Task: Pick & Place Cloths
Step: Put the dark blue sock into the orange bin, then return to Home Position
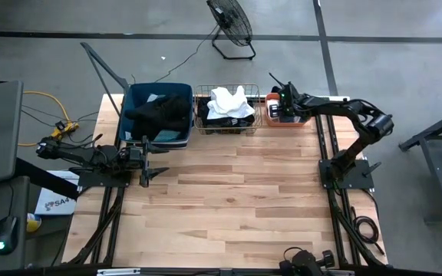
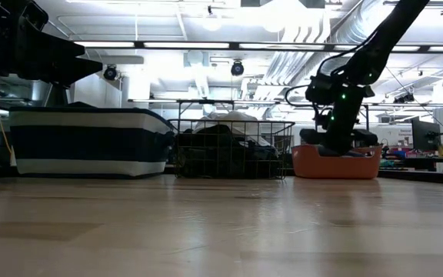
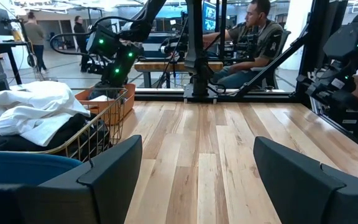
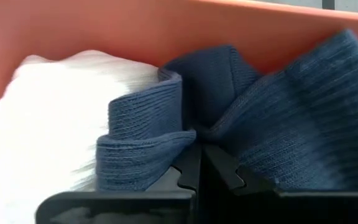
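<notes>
1. Now the right gripper, down inside the coral tub at the bench's far edge, is clenched on a slate-blue ribbed cloth.
2. The left gripper hangs released beside the blue tub; the bench's near half lies open.

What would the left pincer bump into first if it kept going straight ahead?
Probably nothing on the table: the open left pincer points along the bare wooden table, passing beside the wire basket. Depth is hard to judge.

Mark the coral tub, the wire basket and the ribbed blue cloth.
coral tub [image 2: 337, 163], low view, front wall.
wire basket [image 1: 228, 125], high view, near rim.
ribbed blue cloth [image 4: 291, 137], right wrist view, ribbed fold beside the shut right claw [image 4: 199, 163].
</notes>
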Controlling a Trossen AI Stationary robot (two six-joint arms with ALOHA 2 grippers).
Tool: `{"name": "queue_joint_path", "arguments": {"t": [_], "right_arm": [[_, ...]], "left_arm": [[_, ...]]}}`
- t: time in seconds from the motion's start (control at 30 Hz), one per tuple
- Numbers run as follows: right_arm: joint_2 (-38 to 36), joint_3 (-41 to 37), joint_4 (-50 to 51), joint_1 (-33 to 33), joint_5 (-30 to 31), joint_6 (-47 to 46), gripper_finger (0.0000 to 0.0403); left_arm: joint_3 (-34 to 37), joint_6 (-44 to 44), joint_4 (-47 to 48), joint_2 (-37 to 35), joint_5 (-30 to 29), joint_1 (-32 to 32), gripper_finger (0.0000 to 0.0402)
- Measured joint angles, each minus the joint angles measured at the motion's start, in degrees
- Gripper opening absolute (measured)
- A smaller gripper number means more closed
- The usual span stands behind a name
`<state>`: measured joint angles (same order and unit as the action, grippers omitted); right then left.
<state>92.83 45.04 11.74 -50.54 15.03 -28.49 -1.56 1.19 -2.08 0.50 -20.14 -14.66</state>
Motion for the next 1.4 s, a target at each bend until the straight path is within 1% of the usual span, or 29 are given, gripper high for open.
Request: {"name": "queue_joint_path", "arguments": {"t": [0.33,0.77,0.9,1.03,1.1,1.23,1.33,1.4], "right_arm": [[-0.58,-0.05,0.42,0.0,-0.63,0.2,0.0004],[-5.71,-0.22,2.56,0.04,-0.98,2.81,0.0007],[-7.92,-0.22,3.6,0.04,-1.01,3.44,0.0034],[-11.48,-0.22,4.89,0.07,-0.51,3.43,0.0082],[-13.61,-0.22,5.5,0.07,-1.23,3.46,0.0106],[-18.75,-0.22,6.68,0.04,-8.48,4.89,0.0141],[-22.33,-0.2,8.28,0.4,-14.26,5.03,0.0153],[-24.5,-0.2,9.33,1.48,-16.41,5.91,0.0157]], "left_arm": [[0.0,-0.01,0.01,-0.01,-0.01,0.0,0.03],[0.0,0.0,0.0,-0.01,-0.02,0.0,0.03],[0.0,-0.02,0.01,-0.01,0.0,0.0,0.03],[0.0,-0.02,0.01,-0.01,-0.02,0.02,0.03],[0.0,0.0,0.01,-0.01,-0.01,0.0,0.03],[0.0,-0.02,0.01,-0.01,-0.02,0.0,0.03],[0.0,-0.01,0.0,-0.01,-0.02,0.0,0.03],[0.0,-0.01,0.01,-0.01,-0.01,0.0,0.03]]}}
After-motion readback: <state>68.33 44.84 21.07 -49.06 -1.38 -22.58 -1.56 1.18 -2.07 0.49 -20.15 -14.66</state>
